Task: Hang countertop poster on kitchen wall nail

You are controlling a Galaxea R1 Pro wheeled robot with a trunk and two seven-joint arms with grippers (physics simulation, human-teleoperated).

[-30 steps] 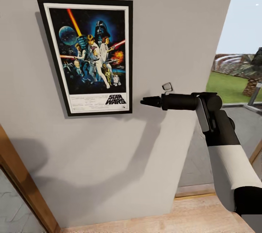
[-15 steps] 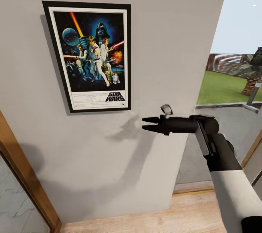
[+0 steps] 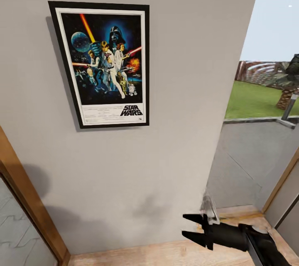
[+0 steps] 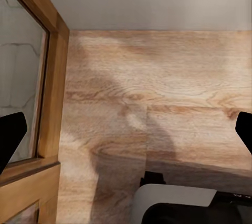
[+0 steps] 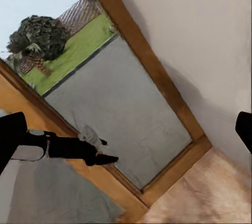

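The poster hangs flat on the light-grey wall, near the wall's upper left, upright with a slight tilt, nothing touching it. The right gripper sits low near the wall's bottom right corner, above the wooden floor, jaws spread wide and empty, well apart from the poster. The left gripper points down at the floor beside a wooden door frame, jaws wide, holding nothing.
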